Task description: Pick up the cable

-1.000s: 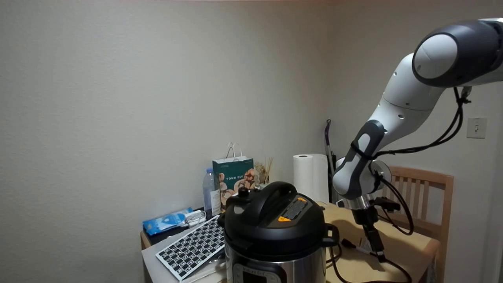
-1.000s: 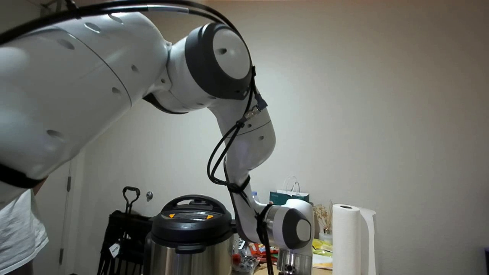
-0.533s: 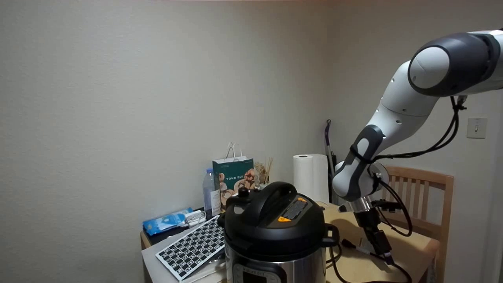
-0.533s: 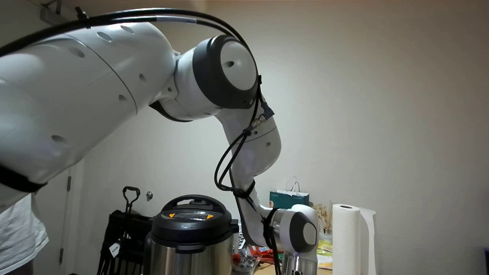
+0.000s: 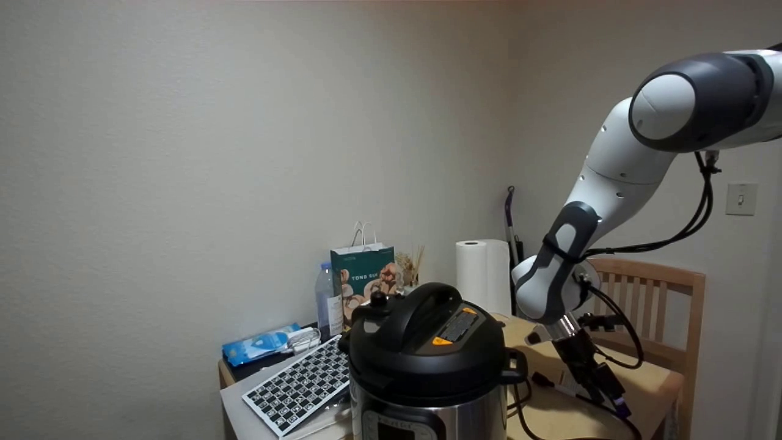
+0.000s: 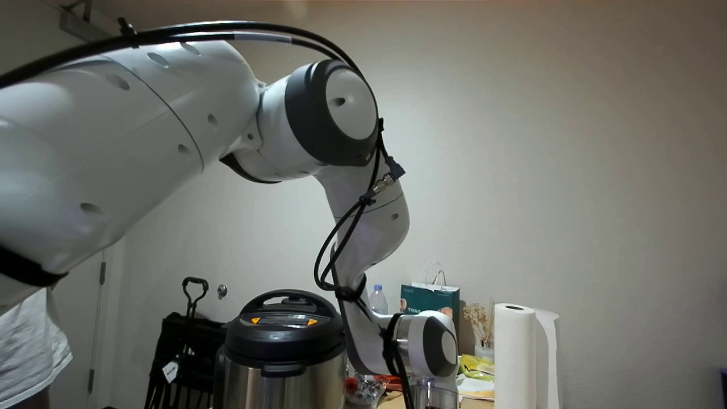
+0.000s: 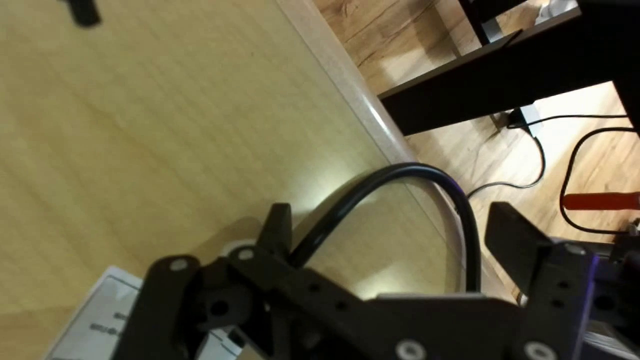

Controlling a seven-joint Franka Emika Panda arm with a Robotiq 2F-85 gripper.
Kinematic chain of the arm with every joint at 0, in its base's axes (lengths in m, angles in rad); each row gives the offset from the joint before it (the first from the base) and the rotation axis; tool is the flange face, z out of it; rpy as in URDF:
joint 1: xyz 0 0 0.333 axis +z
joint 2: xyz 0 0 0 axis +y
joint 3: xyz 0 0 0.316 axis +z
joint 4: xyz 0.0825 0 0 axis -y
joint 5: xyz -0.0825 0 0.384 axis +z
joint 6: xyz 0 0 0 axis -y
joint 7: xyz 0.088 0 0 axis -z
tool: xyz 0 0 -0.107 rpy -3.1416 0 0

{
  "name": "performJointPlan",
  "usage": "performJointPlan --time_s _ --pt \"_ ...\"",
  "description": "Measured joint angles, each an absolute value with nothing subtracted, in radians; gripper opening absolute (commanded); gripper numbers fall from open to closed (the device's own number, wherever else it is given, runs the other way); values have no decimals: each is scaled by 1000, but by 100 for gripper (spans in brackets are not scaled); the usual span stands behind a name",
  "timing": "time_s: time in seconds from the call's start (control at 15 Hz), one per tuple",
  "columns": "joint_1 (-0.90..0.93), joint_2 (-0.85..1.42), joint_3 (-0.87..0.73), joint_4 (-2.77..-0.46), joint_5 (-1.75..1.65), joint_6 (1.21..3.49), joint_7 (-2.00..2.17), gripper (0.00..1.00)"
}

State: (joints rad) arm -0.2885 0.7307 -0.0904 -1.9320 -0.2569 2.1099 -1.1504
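The arm (image 5: 623, 146) slants down to the pincer (image 7: 392, 227), which hangs tilted over the rim of the table (image 5: 654, 382); in the wrist view that rim passes between the two fingers (image 7: 278, 227). The cooker (image 5: 431, 360) stands well apart from the pincer. The pincer itself is spread wide, with nothing pinched in it.

The cable (image 7: 417, 169) arches across the pincer's gap in the wrist view: one leg passes behind one finger, the other bends along the rim, near the opposite finger. Whether either finger touches it cannot be told. The plug (image 5: 541, 379) lies on the table between the pincer and the cooker in an exterior view.

The step in hand looks like lining up for the grasp; the lift has not begun. The next move seems to call for bringing the fingertips down so that a single leg sits between them, then closing squarely across it before raising it. A hasty squeeze might push the cable off the rim.
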Motion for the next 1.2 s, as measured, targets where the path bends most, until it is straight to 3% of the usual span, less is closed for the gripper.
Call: performJointPlan --time_s 1.2 --pt "-260 750 -2 -1919 -244 2357 -1139 100"
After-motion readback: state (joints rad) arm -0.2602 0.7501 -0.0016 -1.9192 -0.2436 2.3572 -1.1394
